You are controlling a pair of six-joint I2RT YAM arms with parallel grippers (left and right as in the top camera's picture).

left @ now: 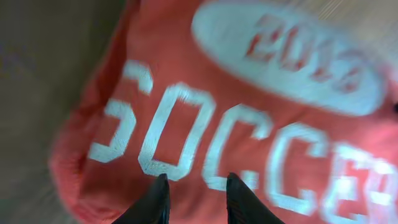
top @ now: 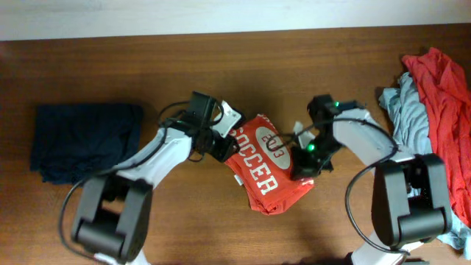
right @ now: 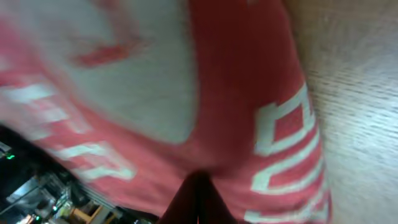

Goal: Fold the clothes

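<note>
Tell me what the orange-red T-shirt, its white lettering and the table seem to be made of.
Orange-red T-shirt: soft knit cloth, probably cotton or a blend, matte; it bunches and creases loosely.
White lettering: flat printed ink, matte, bending with the cloth.
Table: dark brown wood or wood-look laminate, with fine grain lines and a faint sheen; which of the two cannot be told.

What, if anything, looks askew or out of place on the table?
Nothing damaged or spilled. The folded orange-red T-shirt with white SOCCER print lies skewed, diagonal to the edges of the brown wooden table, unlike the squarely laid navy folded shirt. The red shirt and grey-blue shirt sit crumpled in a heap at the right edge.
</note>
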